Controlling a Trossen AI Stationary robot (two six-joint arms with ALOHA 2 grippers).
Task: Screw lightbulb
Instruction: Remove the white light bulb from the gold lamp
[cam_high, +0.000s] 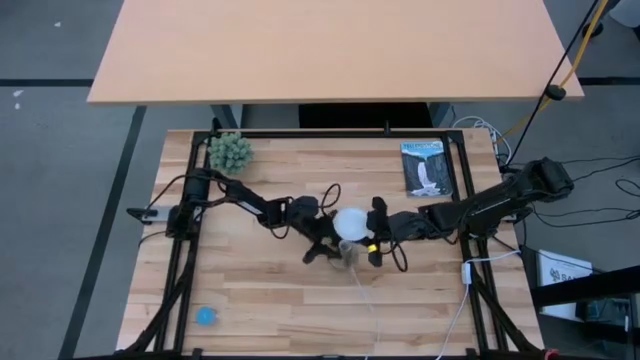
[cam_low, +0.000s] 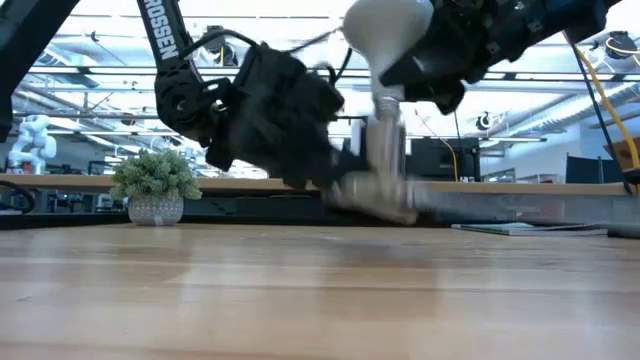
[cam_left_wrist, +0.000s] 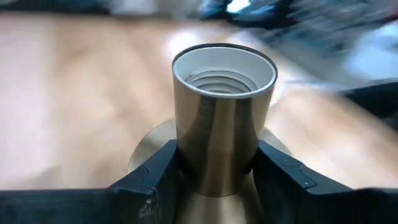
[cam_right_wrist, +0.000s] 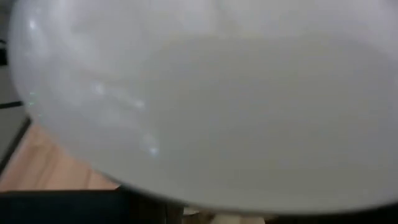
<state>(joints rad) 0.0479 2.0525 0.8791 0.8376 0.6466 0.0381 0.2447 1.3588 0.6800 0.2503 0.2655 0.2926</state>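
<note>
Over the middle of the wooden table (cam_high: 260, 290), the left gripper (cam_left_wrist: 214, 171) pinches the brass socket (cam_left_wrist: 222, 118) by its barrel, 1 finger on each side, open threaded mouth showing. The right gripper (cam_high: 374, 240) clamps the lightbulb (cam_low: 385, 35) by its white globe, held above the socket, narrow base pointing down toward it.

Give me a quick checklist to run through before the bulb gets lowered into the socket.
1. Left tool clamped on the socket: ok.
2. Right tool holding the lightbulb: ok.
3. Socket mouth open, threads showing: ok.
4. Bulb's base above the socket, low view: ok.
5. Base exactly centred over the socket: cannot tell.
6. Socket lifted and tilted off the table, not flat: not ok.
</note>
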